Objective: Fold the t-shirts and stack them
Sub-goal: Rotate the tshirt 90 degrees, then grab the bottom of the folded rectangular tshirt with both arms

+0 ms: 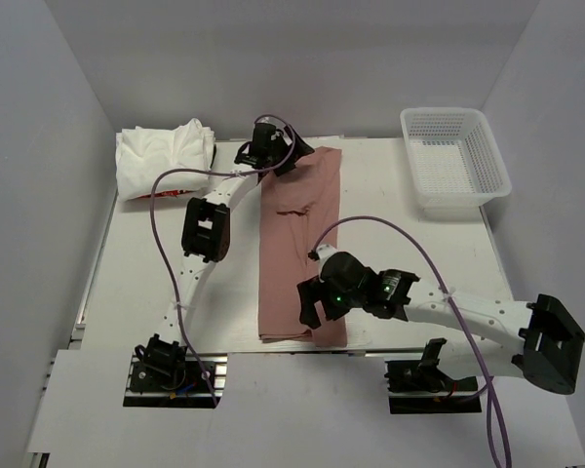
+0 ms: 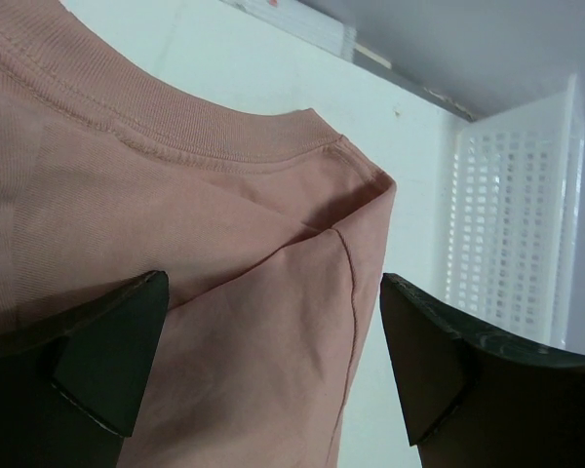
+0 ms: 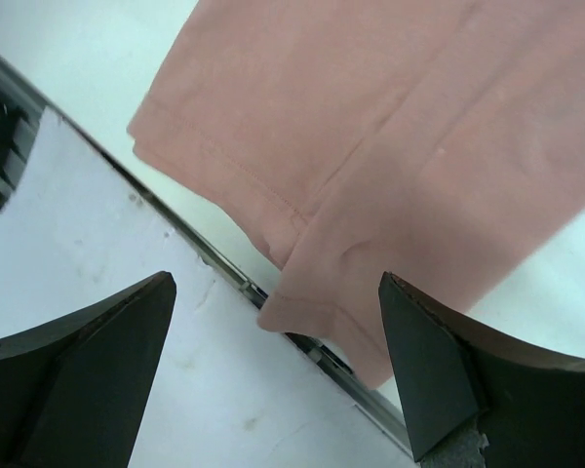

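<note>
The dusty pink t-shirt lies folded into a long narrow strip down the middle of the table, plain side up. My left gripper is open above its far collar end; the left wrist view shows the ribbed collar and a shoulder corner between the open fingers. My right gripper is open above the near hem; the right wrist view shows the hem corner hanging slightly over the table's front edge. White t-shirts, one with a bit of red print, lie crumpled at the far left.
A white plastic mesh basket stands at the far right and also shows in the left wrist view. The table's front metal edge runs just under the pink hem. Grey walls enclose the table.
</note>
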Robot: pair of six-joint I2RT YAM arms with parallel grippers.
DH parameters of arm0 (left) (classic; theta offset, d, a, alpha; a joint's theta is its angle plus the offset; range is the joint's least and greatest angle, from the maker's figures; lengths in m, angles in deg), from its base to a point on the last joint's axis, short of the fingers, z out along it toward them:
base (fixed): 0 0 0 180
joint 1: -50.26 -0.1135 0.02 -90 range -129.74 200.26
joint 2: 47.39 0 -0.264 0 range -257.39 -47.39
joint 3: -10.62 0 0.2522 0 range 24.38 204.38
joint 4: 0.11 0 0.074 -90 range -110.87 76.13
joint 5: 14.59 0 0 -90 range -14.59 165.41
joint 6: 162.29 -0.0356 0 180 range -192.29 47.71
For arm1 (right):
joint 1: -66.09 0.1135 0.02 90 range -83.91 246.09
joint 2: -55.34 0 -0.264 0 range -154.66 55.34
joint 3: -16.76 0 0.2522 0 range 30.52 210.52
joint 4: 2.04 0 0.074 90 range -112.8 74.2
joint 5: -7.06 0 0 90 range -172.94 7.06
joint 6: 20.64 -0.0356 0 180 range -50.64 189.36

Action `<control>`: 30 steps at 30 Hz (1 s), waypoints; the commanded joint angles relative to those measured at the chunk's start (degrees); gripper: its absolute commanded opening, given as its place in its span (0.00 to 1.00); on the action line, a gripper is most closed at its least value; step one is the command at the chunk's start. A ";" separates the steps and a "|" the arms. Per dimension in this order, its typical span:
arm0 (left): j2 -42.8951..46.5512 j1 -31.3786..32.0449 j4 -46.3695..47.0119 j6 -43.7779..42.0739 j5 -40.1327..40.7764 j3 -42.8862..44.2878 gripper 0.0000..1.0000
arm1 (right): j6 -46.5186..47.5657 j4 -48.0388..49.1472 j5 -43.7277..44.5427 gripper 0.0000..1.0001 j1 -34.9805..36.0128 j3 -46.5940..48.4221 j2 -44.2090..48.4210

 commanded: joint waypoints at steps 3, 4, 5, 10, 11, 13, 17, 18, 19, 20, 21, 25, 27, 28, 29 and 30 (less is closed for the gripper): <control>12.33 -1.59 -4.57 -6.85 2.17 -0.86 0.99 | -10.37 -4.90 9.77 0.90 0.08 -1.38 5.66; 14.53 -1.59 -5.71 -8.36 1.54 -1.82 0.99 | -13.95 -5.17 10.66 0.90 -0.09 -1.91 6.36; 16.73 -1.59 -7.02 -10.03 1.01 -4.36 0.99 | -14.85 -5.17 10.93 0.90 -0.01 -4.09 8.37; 38.07 1.40 -18.01 -20.77 2.75 -22.50 0.99 | -20.83 -5.79 11.55 0.90 -0.27 -8.67 11.73; 42.19 2.01 -18.02 -20.77 4.94 -27.36 0.99 | -22.23 -5.96 11.55 0.90 -0.27 -9.73 11.99; 51.07 3.32 -17.07 -20.69 6.89 -44.08 0.99 | -23.21 -5.79 11.64 0.90 -0.44 -11.22 13.04; 78.18 5.35 -11.70 -16.38 8.82 -71.30 0.99 | -26.11 -5.18 10.68 0.90 -0.62 -15.09 14.46; 82.27 6.31 -11.70 -14.46 8.83 -75.88 0.99 | -26.20 -5.00 10.15 0.90 -0.62 -15.62 14.72; 86.06 6.84 -10.48 -11.22 8.83 -84.54 0.99 | -26.72 -4.91 10.05 0.90 -0.45 -15.89 15.24; 89.66 7.72 -10.47 -9.79 8.31 -88.37 0.99 | -26.90 -4.65 10.05 0.90 -0.62 -16.33 15.42; 92.83 7.72 -10.47 -9.00 7.17 -91.62 0.99 | -26.90 -4.65 9.62 0.90 -0.62 -16.68 15.51; 106.01 10.18 -16.52 -3.90 4.28 -104.10 0.99 | -28.13 -4.47 8.91 0.90 -0.45 -16.94 15.60; 109.19 10.80 -18.02 -2.75 3.22 -108.07 0.99 | -28.92 -4.82 7.51 0.90 -0.45 -17.12 15.51; 110.60 11.50 -18.02 -1.79 1.38 -109.05 0.99 | -29.36 -5.17 7.50 0.90 -0.53 -17.47 15.51; 113.05 12.03 -18.63 -1.78 0.58 -110.02 0.99 | -29.71 -5.17 7.59 0.90 -0.45 -17.65 15.60; 113.95 12.03 -18.64 -1.00 -0.21 -112.03 0.99 | -30.76 -5.26 7.16 0.90 -0.45 -18.26 15.77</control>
